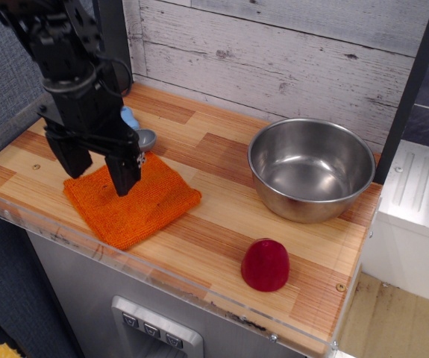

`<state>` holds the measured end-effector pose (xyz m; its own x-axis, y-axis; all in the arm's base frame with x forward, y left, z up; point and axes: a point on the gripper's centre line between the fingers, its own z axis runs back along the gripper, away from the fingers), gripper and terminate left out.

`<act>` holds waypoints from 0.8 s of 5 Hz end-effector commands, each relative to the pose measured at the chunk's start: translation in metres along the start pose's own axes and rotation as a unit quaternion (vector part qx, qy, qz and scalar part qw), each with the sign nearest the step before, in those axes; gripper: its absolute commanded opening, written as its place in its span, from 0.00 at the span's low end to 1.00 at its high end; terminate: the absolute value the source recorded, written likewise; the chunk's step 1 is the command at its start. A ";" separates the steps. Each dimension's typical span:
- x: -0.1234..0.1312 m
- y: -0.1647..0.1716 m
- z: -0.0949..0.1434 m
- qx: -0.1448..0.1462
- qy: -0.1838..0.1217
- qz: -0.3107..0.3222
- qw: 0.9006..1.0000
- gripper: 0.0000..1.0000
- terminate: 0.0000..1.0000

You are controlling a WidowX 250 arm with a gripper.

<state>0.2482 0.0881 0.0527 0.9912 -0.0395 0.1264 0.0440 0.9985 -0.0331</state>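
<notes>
My black gripper (95,168) hangs open over the left part of the orange knitted cloth (143,203), its two fingers spread wide with nothing between them. The left finger is at the cloth's left corner and the right finger (124,171) is over the cloth's upper middle. The cloth lies flat on the wooden counter (221,216). Behind the gripper, a blue-handled grey measuring spoon (138,128) is partly hidden by the arm.
A steel bowl (311,168) stands at the right back of the counter. A dark red rounded object (265,264) sits near the front edge. A clear acrylic lip runs along the counter front. A plank wall is behind, and a dark post at the right.
</notes>
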 end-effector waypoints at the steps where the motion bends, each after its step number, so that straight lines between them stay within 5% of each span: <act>1: 0.025 0.003 -0.026 0.007 0.004 -0.040 0.999 1.00 0.00; 4: -0.002 0.011 -0.072 0.070 -0.039 -0.023 0.997 1.00 0.00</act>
<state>0.2661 0.0929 0.0003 0.9676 -0.0795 0.2397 0.0531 0.9920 0.1148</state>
